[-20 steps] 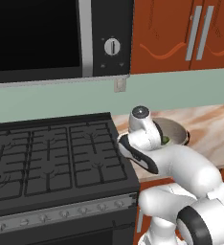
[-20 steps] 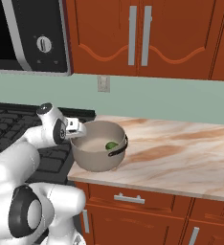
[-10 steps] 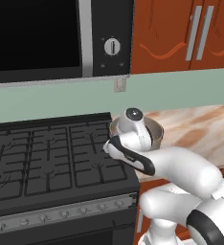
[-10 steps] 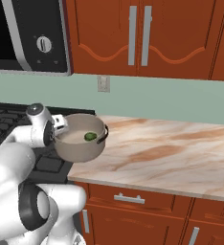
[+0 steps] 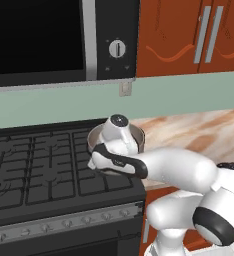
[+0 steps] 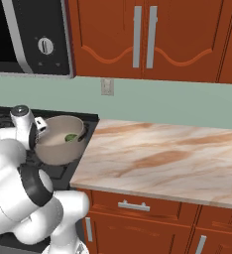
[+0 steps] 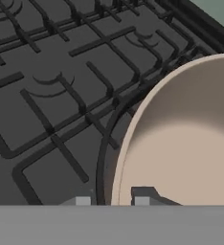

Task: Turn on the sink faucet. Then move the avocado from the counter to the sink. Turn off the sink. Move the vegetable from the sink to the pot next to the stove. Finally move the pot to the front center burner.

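My gripper (image 7: 112,201) is shut on the left rim of the grey-beige pot (image 6: 58,148), across from its dark curved side handle (image 7: 102,165). The pot hangs a little tilted over the right-hand grates of the black stove (image 5: 39,165), close to the edge of the counter (image 6: 162,154). The small dark green avocado (image 6: 71,137) lies inside the pot against its far wall. In the left base view my white hand covers most of the pot, and just its rim (image 5: 138,134) shows. The sink and its faucet are out of view.
A black microwave (image 5: 39,40) with a round knob hangs above the stove. Reddish-brown cabinets (image 6: 143,37) line the wall over the marbled counter. Cast-iron grates (image 7: 47,72) stretch left of the pot, and knobs (image 5: 64,223) run along the stove's front.
The pot, with the avocado inside, has been carried left from the counter's edge to over the stove's right grates. My arm swung left with it. The cameras have not moved.
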